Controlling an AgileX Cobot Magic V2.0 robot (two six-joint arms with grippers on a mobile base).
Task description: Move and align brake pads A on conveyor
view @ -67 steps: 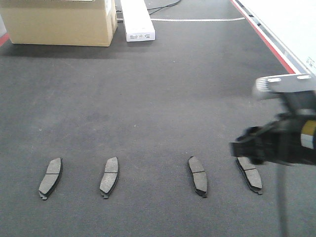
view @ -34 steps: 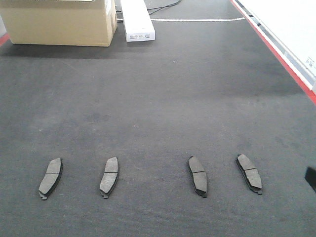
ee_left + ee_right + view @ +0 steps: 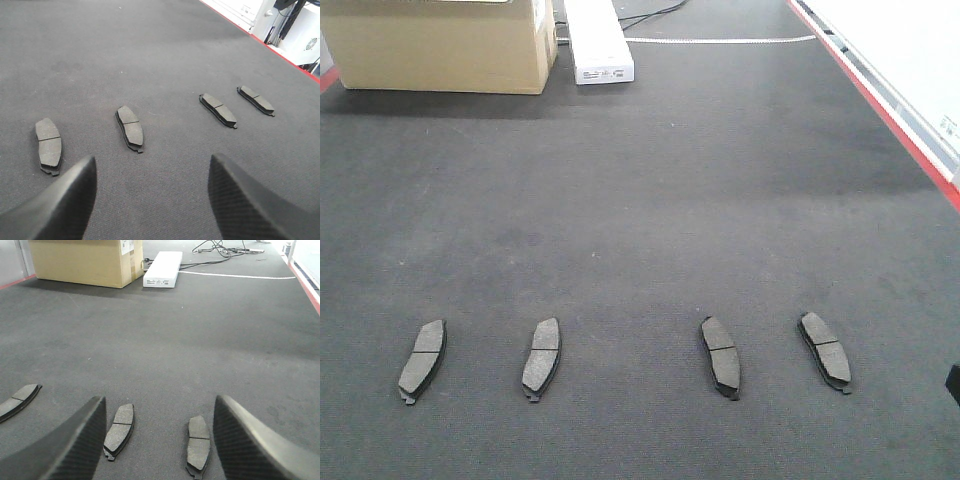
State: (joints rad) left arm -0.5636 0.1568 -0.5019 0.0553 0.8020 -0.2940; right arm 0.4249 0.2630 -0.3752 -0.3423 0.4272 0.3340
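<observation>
Four brake pads A lie in a near row across the conveyor [image 3: 650,180], well apart: the first pad [image 3: 422,358] at far left, the second pad [image 3: 541,357] to its right, then a wider gap, the third pad [image 3: 721,356] and the fourth pad [image 3: 825,350] at right. The left pair lean one way, the right pair the other. The left gripper [image 3: 150,195] and right gripper [image 3: 157,435] hang above the belt, fingers spread, holding nothing. Placing looks done; any next move would square the pads' angles. At far left a cardboard box [image 3: 440,45] stands shut, contents unseen, beside a white case [image 3: 598,42].
</observation>
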